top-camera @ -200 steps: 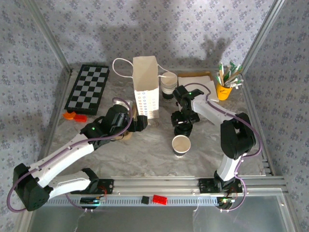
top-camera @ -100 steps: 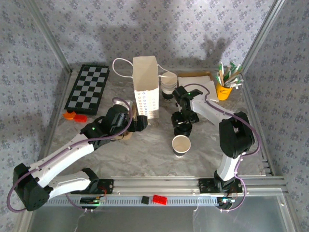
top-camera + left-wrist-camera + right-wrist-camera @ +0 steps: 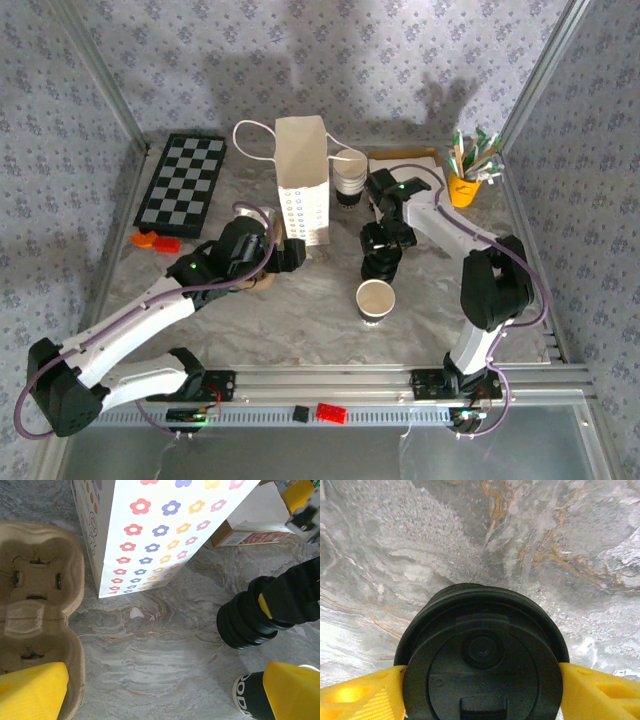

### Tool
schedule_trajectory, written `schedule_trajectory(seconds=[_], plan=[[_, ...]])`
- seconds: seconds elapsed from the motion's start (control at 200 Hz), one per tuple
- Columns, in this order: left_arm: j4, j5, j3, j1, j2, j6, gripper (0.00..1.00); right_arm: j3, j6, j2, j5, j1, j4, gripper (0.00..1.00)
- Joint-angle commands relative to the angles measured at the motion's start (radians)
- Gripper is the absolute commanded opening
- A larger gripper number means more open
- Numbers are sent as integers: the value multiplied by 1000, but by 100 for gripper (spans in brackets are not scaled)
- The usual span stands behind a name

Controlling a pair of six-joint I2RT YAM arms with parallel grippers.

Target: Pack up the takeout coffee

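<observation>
A dark paper cup (image 3: 375, 298) with a white rim stands open-mouthed and lidless at mid-table; its printed side shows in the left wrist view (image 3: 250, 698). Just behind it is the stack of black lids (image 3: 380, 265) (image 3: 246, 622). My right gripper (image 3: 384, 243) (image 3: 482, 690) is over that stack, its yellow fingers (image 3: 357, 695) pressed on both sides of the top lid (image 3: 482, 665). The white flowered paper bag (image 3: 301, 180) (image 3: 165, 530) stands upright behind. My left gripper (image 3: 290, 255) (image 3: 165, 695) hangs open at the front left of the bag, by the pulp cup carrier.
A pulp cup carrier (image 3: 35, 605) (image 3: 258, 283) lies under my left arm. Stacked lidless cups (image 3: 350, 180) stand right of the bag, with a flat box (image 3: 408, 164) and a yellow holder of sachets (image 3: 465, 185) beyond. A chessboard (image 3: 182, 180) and orange pieces (image 3: 155, 240) lie far left.
My right arm's wrist has shifted slightly right and back over the lid stack. The left arm, cup and bag have not moved.
</observation>
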Motion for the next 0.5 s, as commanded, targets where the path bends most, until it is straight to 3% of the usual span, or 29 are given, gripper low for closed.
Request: schedule_trajectory(seconds=[0.0,0.26,0.5], plan=[[8,14,24,-6,-8,-11,100,31,9,-49,-43,-24,-46,76],[16,48,30,-6,-9,-50,100,43,26,-93,-84,-44,-73,77],[45,101,17,-33,-9,-173,100,51,72,-216,5,-1,-156,77]])
